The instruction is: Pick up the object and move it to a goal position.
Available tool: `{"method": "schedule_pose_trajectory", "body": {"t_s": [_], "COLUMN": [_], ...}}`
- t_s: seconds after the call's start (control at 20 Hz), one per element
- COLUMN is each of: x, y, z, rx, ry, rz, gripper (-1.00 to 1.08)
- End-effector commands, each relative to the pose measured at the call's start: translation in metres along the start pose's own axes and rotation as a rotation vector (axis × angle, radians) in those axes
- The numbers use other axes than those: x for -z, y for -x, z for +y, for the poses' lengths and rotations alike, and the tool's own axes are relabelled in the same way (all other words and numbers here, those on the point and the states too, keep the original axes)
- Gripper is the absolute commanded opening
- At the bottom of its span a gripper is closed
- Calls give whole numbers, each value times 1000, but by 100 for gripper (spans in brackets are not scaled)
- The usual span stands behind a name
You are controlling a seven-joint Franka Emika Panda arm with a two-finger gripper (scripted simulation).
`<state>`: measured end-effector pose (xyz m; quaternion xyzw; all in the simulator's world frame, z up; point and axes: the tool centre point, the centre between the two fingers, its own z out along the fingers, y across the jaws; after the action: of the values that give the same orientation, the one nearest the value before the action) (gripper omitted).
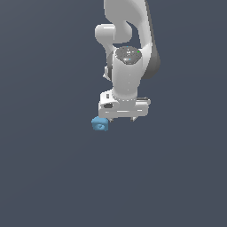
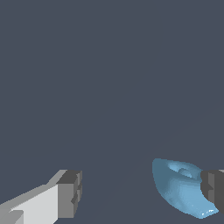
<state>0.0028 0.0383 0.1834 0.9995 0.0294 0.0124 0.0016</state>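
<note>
The object (image 1: 100,124) is a small light-blue blocky piece with a round hole on one face, lying on the flat dark grey floor. My gripper (image 1: 123,118) points down just above floor level, to the exterior view's right of the object and close to it. In the wrist view the gripper (image 2: 141,192) is open, its two dark fingertips (image 2: 70,192) wide apart. The object (image 2: 180,188) shows inside the gap, right beside one fingertip, which covers its edge. Nothing is held.
The white arm (image 1: 128,53) rises above the gripper toward the top of the exterior view. The dark grey floor (image 1: 53,177) runs plain all around, with no other objects or any goal marker in sight.
</note>
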Motion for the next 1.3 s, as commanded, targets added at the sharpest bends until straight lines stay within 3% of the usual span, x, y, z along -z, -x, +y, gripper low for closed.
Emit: {"method": "schedule_pose_trajectory", "body": {"t_s": [0.0,0.4,0.65,1.25], "x": [0,5,5,-1], "y": [0,5,5,10], "z": [0,24,25,33], "rx": [0,-34,-37,76], "ry": [0,-8,-8,-7], "rz": [0,-5,-5,-7], "gripper": [100,100,100,100]}}
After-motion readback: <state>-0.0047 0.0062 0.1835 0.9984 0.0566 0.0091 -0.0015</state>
